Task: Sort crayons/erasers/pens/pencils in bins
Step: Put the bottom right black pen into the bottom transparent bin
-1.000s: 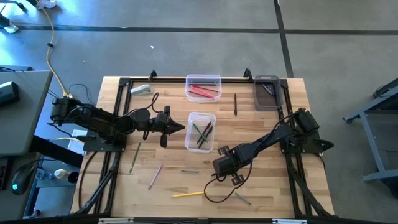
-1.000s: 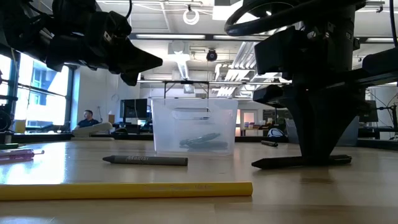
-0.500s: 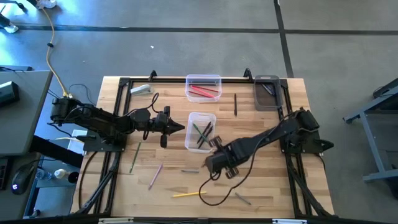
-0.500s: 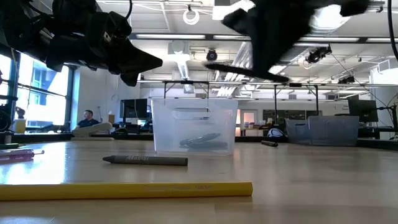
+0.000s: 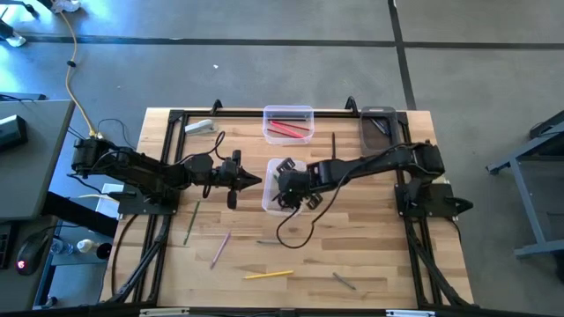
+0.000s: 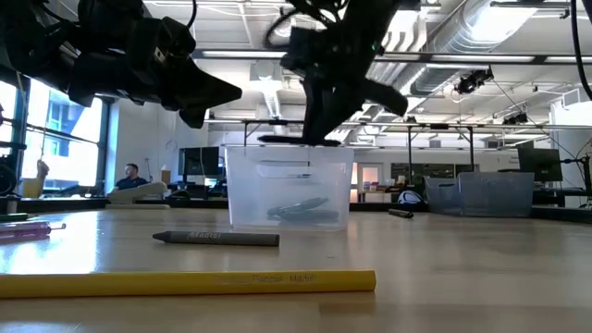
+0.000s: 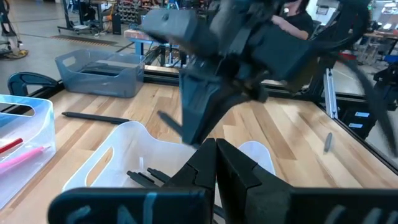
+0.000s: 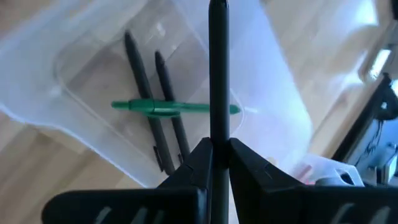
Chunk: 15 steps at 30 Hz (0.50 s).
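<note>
Low view: faint lettering is seen along the yellow pencil [image 6: 185,282] and the grey crayon [image 6: 216,239] lying on the bench [image 6: 462,277], but none of it can be read – no brand is made out. The right gripper [image 8: 218,149] is clamped on a black pen [image 8: 218,74], which is held above the clear middle bin [image 5: 284,185]; inside that bin a green pen [image 8: 174,108] is laid across two dark pens [image 8: 155,112]. In the high view the bin's contents are largely covered by the right gripper [image 5: 287,180], and in the low view they are blurred by the bin's wall. The rear clear bin [image 5: 288,124], with red pieces in it, and the smoky grey bin [image 5: 379,132] are set along the bench's far edge. The left gripper [image 5: 256,182] is held pressed together, empty, just beside the middle bin. A second ago the right gripper was low over the bench on the near right – since then it has been swung across to the middle bin, while the left arm has not been moved. A person [image 6: 129,176] is seated far behind, too small for detail
</note>
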Each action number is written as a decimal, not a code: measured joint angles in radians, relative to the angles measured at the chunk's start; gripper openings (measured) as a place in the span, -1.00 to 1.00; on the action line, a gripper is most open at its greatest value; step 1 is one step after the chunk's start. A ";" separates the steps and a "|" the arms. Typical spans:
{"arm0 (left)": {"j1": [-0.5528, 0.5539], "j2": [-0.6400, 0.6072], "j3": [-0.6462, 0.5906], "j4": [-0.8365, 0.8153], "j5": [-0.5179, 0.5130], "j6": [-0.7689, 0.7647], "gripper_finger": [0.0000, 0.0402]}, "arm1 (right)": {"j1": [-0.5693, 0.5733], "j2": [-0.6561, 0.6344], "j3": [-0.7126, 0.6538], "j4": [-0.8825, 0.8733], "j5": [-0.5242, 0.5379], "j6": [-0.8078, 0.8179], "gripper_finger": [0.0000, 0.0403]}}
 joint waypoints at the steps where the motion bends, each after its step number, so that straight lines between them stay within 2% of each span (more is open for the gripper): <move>1: 0.000 0.000 0.000 0.000 0.000 0.002 -1.00 | -0.010 0.000 -0.015 0.026 -0.011 -0.022 -0.90; 5: 0.000 0.000 0.000 0.000 0.000 0.016 -1.00 | -0.047 0.000 -0.070 0.091 -0.069 -0.078 -0.90; 8: 0.000 0.000 0.000 0.000 0.000 -0.003 -1.00 | -0.068 0.000 -0.114 0.142 -0.069 -0.122 -0.90; 15: 0.000 0.000 0.000 0.000 0.000 -0.016 -1.00 | -0.091 0.000 -0.156 0.233 -0.091 -0.096 -0.87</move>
